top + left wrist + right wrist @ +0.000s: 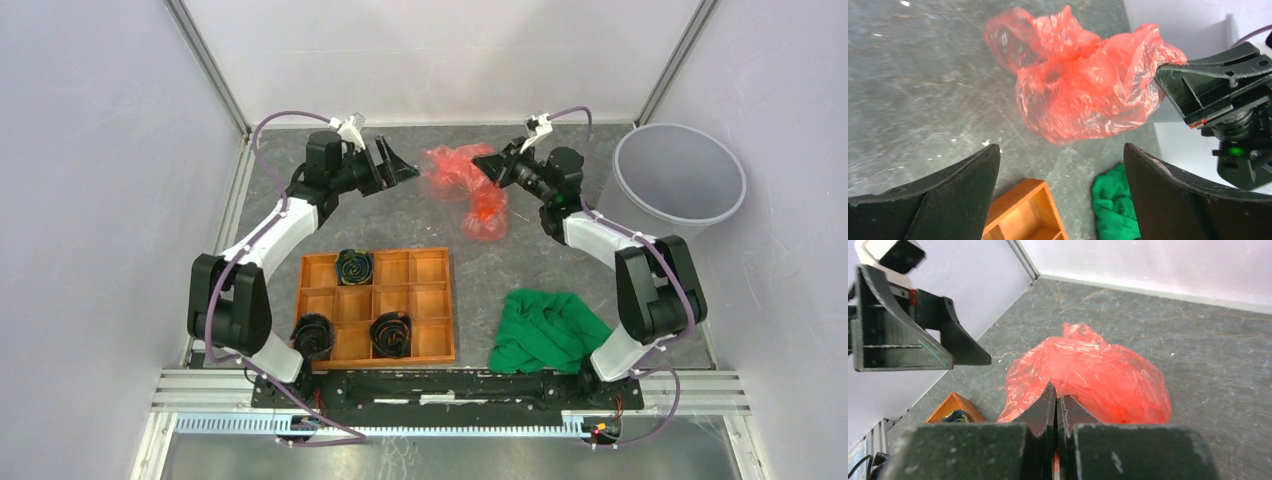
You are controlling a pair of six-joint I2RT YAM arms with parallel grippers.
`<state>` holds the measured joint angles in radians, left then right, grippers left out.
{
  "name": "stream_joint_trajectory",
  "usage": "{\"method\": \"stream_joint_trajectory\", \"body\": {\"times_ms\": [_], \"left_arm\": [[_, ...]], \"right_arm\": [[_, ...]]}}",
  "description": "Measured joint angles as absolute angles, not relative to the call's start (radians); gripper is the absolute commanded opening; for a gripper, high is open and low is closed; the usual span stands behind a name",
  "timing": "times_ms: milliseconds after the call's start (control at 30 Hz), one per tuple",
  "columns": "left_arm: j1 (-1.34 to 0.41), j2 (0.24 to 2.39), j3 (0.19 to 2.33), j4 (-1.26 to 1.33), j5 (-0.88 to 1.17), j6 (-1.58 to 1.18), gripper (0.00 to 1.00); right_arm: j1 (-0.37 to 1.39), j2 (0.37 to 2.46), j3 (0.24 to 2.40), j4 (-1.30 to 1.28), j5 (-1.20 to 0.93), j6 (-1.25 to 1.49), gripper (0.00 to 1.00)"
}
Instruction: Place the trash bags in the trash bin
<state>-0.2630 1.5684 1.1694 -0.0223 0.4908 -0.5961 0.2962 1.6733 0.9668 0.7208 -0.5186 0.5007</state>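
Note:
The red trash bag point(462, 178) hangs crumpled above the back middle of the table. My right gripper point(489, 165) is shut on its right edge, and red film shows between the closed fingers in the right wrist view point(1056, 392), with the bag point(1098, 372) bulging just beyond them. A tail of the bag trails toward the table. My left gripper point(405, 170) is open and empty just left of the bag, which lies ahead of its spread jaws point(1060, 147) in the left wrist view point(1083, 85). The grey trash bin point(690, 165) stands empty at the back right.
An orange compartment tray point(430, 300) holding three dark rolled items sits at the front left. A green cloth point(545, 330) lies at the front right by the right arm's base. Walls enclose the table on three sides.

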Motion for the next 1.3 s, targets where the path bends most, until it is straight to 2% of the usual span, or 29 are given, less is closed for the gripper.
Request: {"method": "stream_joint_trajectory", "body": {"times_ms": [267, 500, 633, 733, 833, 1000, 1100, 1167, 1300], "left_arm": [[-0.263, 1.631, 1.095, 0.227, 0.663, -0.796, 0.95], [-0.263, 1.753, 0.974, 0.59, 0.776, -1.089, 0.91], [-0.263, 1.832, 0.921, 0.894, 0.823, -1.316, 0.86], [-0.267, 1.918, 0.918, 1.194, 0.841, -1.536, 0.75], [-0.277, 1.994, 0.931, 1.349, 0.849, -1.692, 0.73], [-0.302, 2.025, 0.931, 1.43, 0.855, -1.786, 0.46], [-0.306, 1.997, 0.924, 1.396, 0.864, -1.739, 0.21], [-0.301, 1.935, 0.917, 1.257, 0.864, -1.636, 0.1], [-0.286, 1.735, 0.959, 0.81, 0.8, -1.294, 0.02]], "right_arm": [[0.279, 1.53, 0.894, 0.769, -0.535, 0.509, 0.01], [0.276, 1.439, 0.839, 0.856, -0.55, 0.552, 0.01], [0.276, 1.423, 0.815, 0.922, -0.567, 0.593, 0.01], [0.276, 1.417, 0.795, 0.951, -0.577, 0.615, 0.0], [0.276, 1.417, 0.788, 0.958, -0.585, 0.627, 0.0], [0.275, 1.417, 0.787, 0.989, -0.593, 0.651, 0.0], [0.275, 1.417, 0.787, 0.996, -0.597, 0.658, 0.01], [0.278, 1.417, 0.787, 0.988, -0.598, 0.648, 0.0], [0.289, 1.417, 0.797, 0.88, -0.57, 0.562, 0.04]]}}
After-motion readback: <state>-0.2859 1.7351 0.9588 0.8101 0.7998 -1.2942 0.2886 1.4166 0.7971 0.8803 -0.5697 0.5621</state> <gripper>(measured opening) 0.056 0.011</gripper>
